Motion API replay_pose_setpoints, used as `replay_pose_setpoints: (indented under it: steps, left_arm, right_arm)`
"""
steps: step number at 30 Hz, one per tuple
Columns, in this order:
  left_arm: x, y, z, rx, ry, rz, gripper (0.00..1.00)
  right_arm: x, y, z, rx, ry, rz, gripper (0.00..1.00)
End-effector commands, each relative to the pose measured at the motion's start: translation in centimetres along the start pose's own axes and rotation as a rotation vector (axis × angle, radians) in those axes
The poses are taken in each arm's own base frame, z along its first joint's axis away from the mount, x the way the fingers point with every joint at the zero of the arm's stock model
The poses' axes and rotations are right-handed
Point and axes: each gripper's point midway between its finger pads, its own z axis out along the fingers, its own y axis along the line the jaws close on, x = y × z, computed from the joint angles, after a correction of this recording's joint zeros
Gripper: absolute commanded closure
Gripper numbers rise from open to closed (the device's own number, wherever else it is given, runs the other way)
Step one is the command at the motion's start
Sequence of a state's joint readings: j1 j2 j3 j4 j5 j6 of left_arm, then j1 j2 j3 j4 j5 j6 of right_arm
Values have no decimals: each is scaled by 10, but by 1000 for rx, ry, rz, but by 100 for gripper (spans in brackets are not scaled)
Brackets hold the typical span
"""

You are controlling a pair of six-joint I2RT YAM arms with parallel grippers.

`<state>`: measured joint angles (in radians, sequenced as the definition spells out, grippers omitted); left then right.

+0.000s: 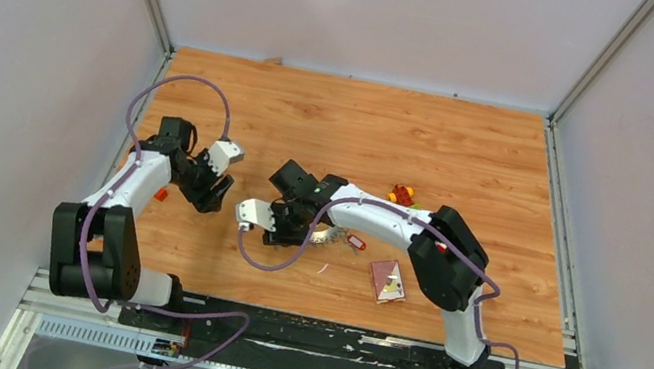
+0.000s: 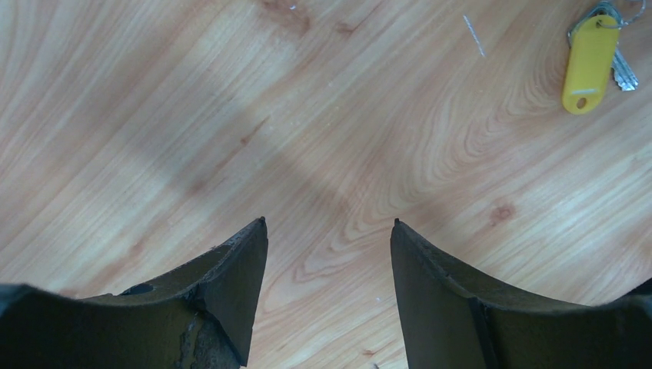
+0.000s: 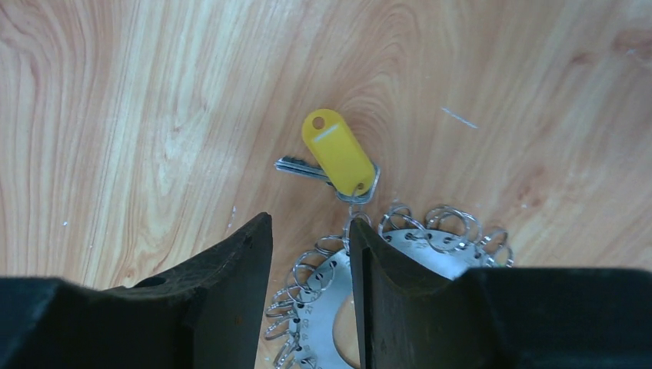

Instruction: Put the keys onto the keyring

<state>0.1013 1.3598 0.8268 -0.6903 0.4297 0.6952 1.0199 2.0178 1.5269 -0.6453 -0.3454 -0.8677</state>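
On the worktop (image 1: 470, 159), a red-and-white box (image 1: 387, 281) lies nearest the arm bases. Beyond it, the right pincer (image 3: 311, 219) hangs over the keyring (image 3: 323, 296), jaws partly apart and gripping nothing, one finger above the ring's disc. A yellow-tagged key (image 3: 338, 157) lies just past the fingertips, beside the keyring's loops. A red-tagged key (image 1: 355, 242) lies at the keyring's other side. The left pincer (image 2: 330, 223) gapes wide above the wood. Farthest back sits a toy (image 1: 401, 195).

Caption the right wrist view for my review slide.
Right hand open above the keyring, yellow-tagged key lying just beyond.
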Motion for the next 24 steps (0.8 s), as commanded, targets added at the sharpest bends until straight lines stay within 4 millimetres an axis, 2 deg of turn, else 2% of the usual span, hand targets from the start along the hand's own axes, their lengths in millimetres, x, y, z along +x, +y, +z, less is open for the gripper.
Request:
replay_pose_setpoints:
  steps: [1, 7, 16, 24]
  left_arm:
    - [-7, -7, -8, 16, -43, 38, 32]
    - [-6, -10, -8, 27, -44, 46, 32]
    - [-3, -10, -6, 28, -42, 60, 32]
    - [2, -11, -4, 31, -31, 68, 32]
  right_arm:
    - [-2, -2, 2, -19, 48, -50, 59]
    - [8, -7, 9, -6, 96, -49, 62]
    - [6, -13, 5, 22, 102, -54, 63]
    - [8, -17, 14, 11, 116, -42, 65]
